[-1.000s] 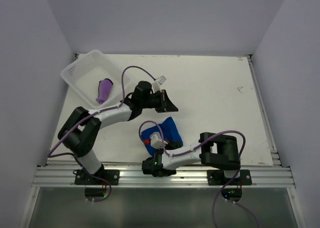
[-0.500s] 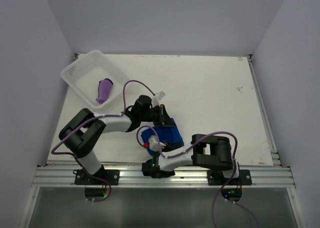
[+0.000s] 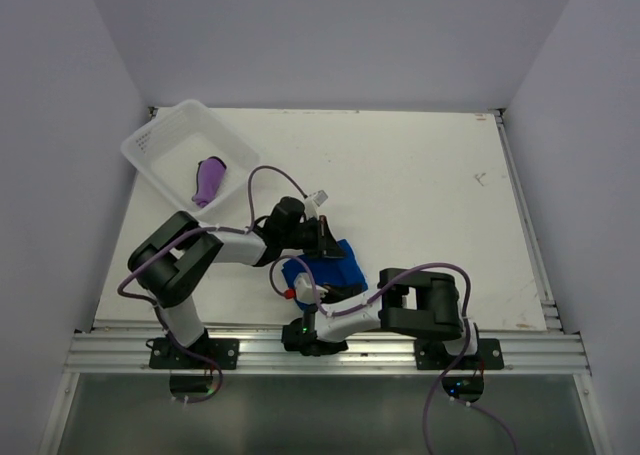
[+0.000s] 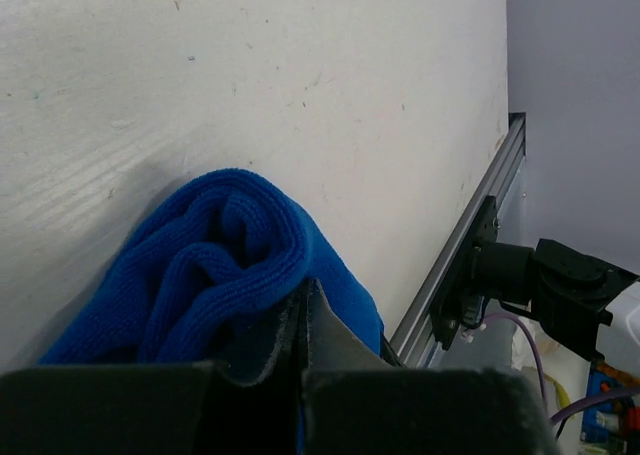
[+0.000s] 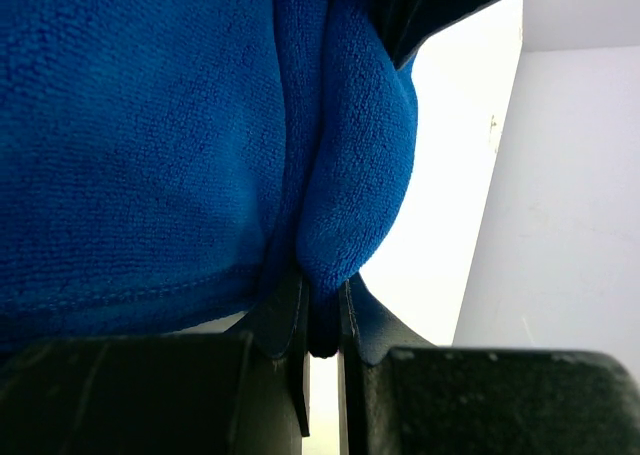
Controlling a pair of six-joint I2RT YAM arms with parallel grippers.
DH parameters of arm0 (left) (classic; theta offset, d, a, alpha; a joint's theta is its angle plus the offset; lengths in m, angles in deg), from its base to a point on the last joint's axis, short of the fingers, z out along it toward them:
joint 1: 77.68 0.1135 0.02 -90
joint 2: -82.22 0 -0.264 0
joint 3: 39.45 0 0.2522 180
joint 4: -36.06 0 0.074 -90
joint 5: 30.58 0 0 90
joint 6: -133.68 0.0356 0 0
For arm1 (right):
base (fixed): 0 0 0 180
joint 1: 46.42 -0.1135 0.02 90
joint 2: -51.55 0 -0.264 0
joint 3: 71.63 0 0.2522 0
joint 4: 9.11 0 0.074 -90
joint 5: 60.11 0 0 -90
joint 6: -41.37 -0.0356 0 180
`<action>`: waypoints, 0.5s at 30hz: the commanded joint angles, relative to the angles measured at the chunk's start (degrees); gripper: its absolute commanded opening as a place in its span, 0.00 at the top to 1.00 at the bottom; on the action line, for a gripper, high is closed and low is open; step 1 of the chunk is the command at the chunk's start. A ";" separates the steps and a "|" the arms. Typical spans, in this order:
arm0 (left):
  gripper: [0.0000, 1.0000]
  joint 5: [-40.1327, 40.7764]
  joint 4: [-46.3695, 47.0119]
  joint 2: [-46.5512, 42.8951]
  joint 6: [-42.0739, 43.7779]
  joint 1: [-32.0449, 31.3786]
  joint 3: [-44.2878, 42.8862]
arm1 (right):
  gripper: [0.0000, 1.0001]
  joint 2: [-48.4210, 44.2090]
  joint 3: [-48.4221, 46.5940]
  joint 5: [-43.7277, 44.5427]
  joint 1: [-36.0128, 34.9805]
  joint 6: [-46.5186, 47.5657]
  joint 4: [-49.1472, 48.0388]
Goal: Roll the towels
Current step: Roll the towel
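the blue towel (image 3: 335, 267) is seen bunched into thick folds on the worktop (image 3: 420, 195), near its front edge and about midway across, between the two end effectors. the right end effector (image 5: 322, 310) is narrowed onto a fold of this towel: in the right wrist view a rounded lip of cloth is pinched between the two fingers, and the rest of the cloth fills the view above them. the left end effector (image 4: 305, 300) is closed, its fingers pressed together. its tip is laid against the far edge of the same towel, where a rolled ridge of cloth is seen just beyond it. whether any cloth is caught between those fingers cannot be told. the purple towel (image 3: 208, 180) is found rolled up inside the white basket (image 3: 160, 140), which is set askew at the far left corner of the worktop, well apart from the blue towel.
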 commanded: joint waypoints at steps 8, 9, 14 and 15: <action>1.00 7.98 0.51 4.69 3.77 0.92 1.72 | 0.89 -4.15 -0.83 -5.84 -0.27 0.94 -4.28; 1.00 8.42 0.69 4.70 3.85 1.10 1.99 | 0.86 -5.21 -0.65 -6.19 -0.27 0.67 -4.36; 1.00 10.97 3.14 4.17 3.51 1.45 5.67 | 0.60 -13.91 2.68 -11.10 -0.27 1.89 -8.65; 1.00 10.80 3.94 4.26 3.24 1.45 6.46 | 0.57 -16.88 3.13 -12.34 -0.36 2.42 -9.63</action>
